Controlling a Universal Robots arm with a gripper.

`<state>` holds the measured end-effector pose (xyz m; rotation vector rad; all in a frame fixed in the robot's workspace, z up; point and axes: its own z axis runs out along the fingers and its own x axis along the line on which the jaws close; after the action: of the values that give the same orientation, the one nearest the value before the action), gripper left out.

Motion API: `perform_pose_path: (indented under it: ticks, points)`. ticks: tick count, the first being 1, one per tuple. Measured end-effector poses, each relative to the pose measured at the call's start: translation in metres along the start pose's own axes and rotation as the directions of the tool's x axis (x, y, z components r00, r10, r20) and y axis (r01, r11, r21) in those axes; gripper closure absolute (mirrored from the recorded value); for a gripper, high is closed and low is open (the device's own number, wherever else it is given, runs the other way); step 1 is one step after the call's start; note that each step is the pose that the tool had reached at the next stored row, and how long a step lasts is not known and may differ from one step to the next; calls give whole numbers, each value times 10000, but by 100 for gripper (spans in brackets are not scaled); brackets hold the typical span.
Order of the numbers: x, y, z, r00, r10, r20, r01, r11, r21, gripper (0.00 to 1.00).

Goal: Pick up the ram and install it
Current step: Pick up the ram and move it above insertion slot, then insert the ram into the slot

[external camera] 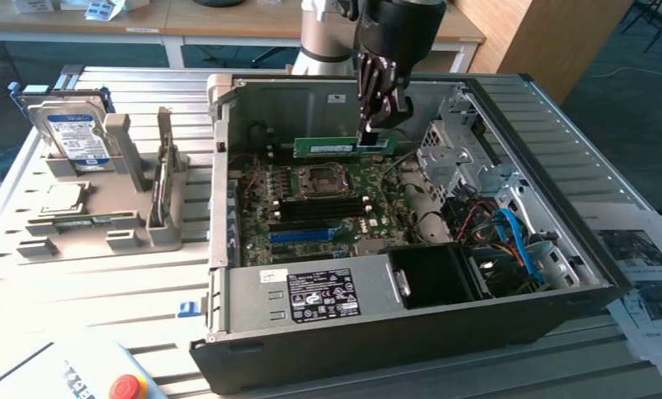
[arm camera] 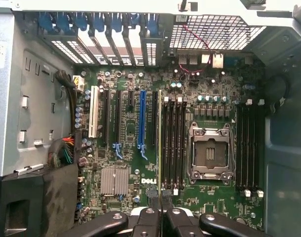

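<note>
My gripper (external camera: 373, 140) reaches down into the open computer case (external camera: 597, 249) and is shut on the ram (external camera: 333, 147), a long green stick held level above the motherboard (external camera: 331, 204), near the back of the board. In the wrist view the ram (arm camera: 160, 143) appears edge-on as a thin line between the fingertips of the gripper (arm camera: 160, 205). It hangs beside the black memory slots (arm camera: 173, 143), just left of the CPU socket (arm camera: 209, 153). A second green stick (external camera: 165, 170) stands on edge in the grey holder (external camera: 109, 229) at the exterior view's left.
The grey holder also carries a silver hard drive (external camera: 71, 133) and a small square processor chip (external camera: 65, 198). Inside the case are the power supply (external camera: 308, 295), a black fan shroud (external camera: 437, 274), blue cables (external camera: 520, 241) and drive bays (external camera: 470, 158). A red stop button (external camera: 127, 386) sits at the table's front.
</note>
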<state>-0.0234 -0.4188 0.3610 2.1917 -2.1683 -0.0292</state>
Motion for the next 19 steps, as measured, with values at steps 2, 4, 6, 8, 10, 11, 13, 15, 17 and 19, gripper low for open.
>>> perform_pose_path:
  ticks: [2, 4, 6, 8, 10, 11, 13, 15, 17, 19]
  points:
    - [0, 1, 0, 10000, 1, 0, -1, 10000, 0, 88]
    - [0, 0, 0, 10000, 1, 0, -1, 10000, 0, 88]
    - [0, 1, 0, 10000, 2, 0, -2, 10000, 0, 88]
    - [0, 1, 0, 10000, 1, 0, -1, 10000, 0, 88]
    - [0, 0, 7, 10000, 2, -1, -2, 10000, 0, 88]
    - [0, 0, 14, 10000, 1, -1, -1, 10000, 1, 88]
    - [-1, -1, 33, 10000, 1, 0, -1, 10000, 4, 88]
    - [-1, -3, 52, 10000, 1, 0, -1, 10000, 5, 88]
    - [-2, -3, 68, 10000, 1, 0, -1, 10000, 4, 88]
    - [-2, -4, 83, 10000, 1, -1, -1, 10000, 4, 88]
